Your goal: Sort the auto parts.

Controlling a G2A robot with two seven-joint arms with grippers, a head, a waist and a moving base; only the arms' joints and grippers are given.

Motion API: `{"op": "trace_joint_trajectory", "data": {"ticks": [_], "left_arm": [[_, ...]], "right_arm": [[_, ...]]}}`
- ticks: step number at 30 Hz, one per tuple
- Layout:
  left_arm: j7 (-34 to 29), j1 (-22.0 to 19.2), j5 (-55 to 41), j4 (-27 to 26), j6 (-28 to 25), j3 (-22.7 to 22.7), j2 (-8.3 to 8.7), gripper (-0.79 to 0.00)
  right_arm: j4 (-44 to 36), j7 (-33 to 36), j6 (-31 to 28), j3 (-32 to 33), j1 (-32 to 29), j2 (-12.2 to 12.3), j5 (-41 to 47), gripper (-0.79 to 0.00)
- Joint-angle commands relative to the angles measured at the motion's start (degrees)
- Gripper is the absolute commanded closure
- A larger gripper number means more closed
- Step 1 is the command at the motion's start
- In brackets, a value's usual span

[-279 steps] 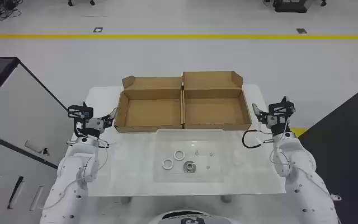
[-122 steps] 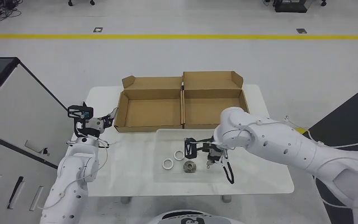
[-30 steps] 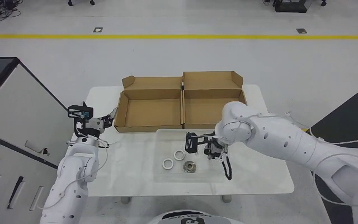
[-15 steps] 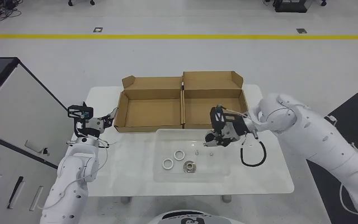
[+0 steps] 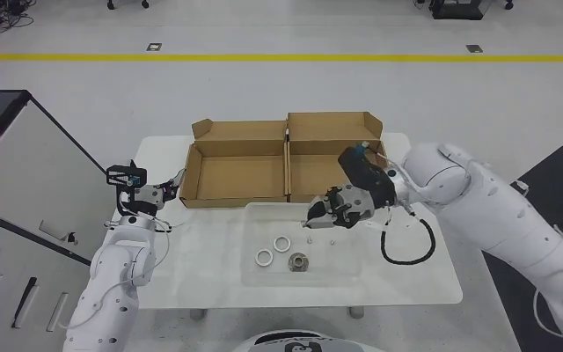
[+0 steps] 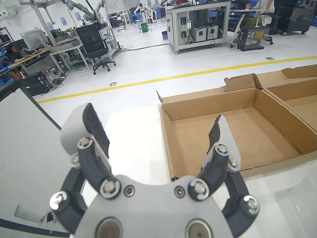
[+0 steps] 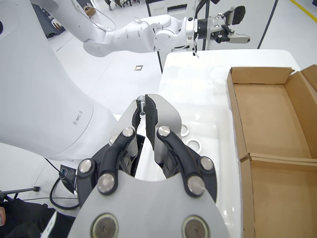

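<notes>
Silvery bolt [image 7: 141, 104] pinched in the right jaws above the white tray [image 5: 264, 220] (left jaws spread wide, holding nothing).

My right arm [image 5: 457, 187] reached across in front of me, elbow bent, wrist angled down and inward. My right gripper [image 7: 143, 104] was raised high, pads pinched almost together on a small bolt [image 7: 141, 105]. My left arm [image 5: 120, 264] was folded at my side. My left gripper [image 6: 153, 122] was level, pointing forward, fingers spread wide, nothing between them.
</notes>
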Motion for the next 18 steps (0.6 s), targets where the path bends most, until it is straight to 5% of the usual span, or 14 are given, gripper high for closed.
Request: {"op": "trace_joint_trajectory", "data": {"ticks": [1, 11, 18], "left_arm": [[0.00, 0.00, 0.00, 0.00, 0.00, 0.00, 0.00, -0.785], [0.00, 0.00, 0.00, 0.00, 0.00, 0.00, 0.00, -0.785], [0.00, 0.00, 0.00, 0.00, 0.00, 0.00, 0.00, -0.785]], "right_arm": [[0.07, 0.26, 0.00, 0.05, 0.02, -0.07, 0.02, 0.000], [0.09, -0.87, 0.40, 0.14, -0.44, -0.12, 0.59, 0.000], [1.29, -5.83, 0.00, 5.35, -3.01, 0.79, 10.09, 0.000]]}}
